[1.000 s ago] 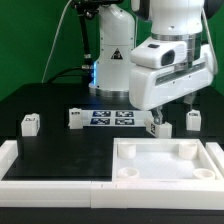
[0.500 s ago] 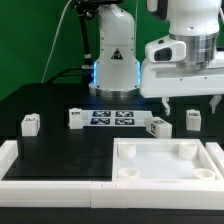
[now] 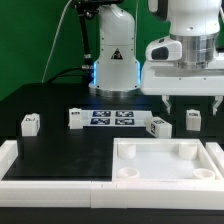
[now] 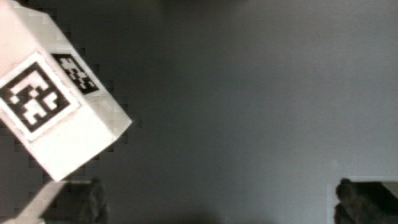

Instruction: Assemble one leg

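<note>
Progress: nothing is fitted yet by my reading. All four legs lie loose on the table (image 3: 60,142) and I am carrying none. Picking one up, taking it to the panel and seating it are all left to do.
Far-left leg (image 3: 30,123): alone on the table, well apart from my gripper.
Second leg (image 3: 75,119): just beside the marker board's end on the exterior view's left, also well clear of me.
Marker board (image 3: 112,118): flat between the second and third legs.
Third leg (image 3: 160,126): near the panel's far edge, below the finger on the exterior view's left and slightly outside it.
Panel (image 3: 150,158): in front, and the sockets (image 3: 127,174) I can see are empty.
Right leg (image 3: 193,120): the likeliest target; it appears under the gap between my fingers, though depth is hard to judge.
Gripper (image 3: 193,103): raised above the table, jaws spread wide, gripping nothing.
Wrist view: one tagged leg (image 4: 63,95) lies off to one side, not between the fingers (image 4: 63,200). I cannot tell which leg it is.
</note>
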Robot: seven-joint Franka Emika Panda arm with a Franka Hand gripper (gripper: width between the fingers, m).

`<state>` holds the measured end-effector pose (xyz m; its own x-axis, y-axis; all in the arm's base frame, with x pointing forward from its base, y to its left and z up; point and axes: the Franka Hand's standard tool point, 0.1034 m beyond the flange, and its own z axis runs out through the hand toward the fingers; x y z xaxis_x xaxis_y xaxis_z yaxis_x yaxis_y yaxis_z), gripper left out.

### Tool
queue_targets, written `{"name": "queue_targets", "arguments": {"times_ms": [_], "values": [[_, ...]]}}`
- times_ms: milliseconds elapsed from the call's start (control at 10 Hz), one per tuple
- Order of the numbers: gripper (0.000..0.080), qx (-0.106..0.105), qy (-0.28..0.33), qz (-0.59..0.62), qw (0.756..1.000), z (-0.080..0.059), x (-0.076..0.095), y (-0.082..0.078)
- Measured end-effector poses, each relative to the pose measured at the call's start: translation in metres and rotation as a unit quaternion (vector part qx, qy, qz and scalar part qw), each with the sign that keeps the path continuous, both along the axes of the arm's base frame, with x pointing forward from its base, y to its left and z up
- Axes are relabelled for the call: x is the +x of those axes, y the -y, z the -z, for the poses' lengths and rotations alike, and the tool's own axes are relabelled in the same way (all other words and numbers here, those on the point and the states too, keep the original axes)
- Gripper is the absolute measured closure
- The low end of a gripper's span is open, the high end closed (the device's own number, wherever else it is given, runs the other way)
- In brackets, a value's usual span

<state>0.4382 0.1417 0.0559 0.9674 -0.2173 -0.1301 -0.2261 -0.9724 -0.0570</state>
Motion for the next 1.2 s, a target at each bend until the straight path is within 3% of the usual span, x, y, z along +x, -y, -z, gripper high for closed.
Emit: {"name": "queue_targets", "arguments": {"times_ms": [200, 500, 800, 1000, 1200], "values": [[0.015, -0.001, 0.0, -0.005, 1.0, 0.006, -0.02, -0.026], [0.015, -0.001, 0.001, -0.022, 1.0, 0.011, -0.034, -0.036], [0.015, -0.004, -0.005, -0.031, 1.0, 0.022, -0.055, -0.032], [0.015, -0.004, -0.018, -0.038, 0.999, 0.021, -0.054, -0.031], [0.015, 0.003, -0.11, -0.057, 0.992, 0.021, -0.058, -0.023]]}}
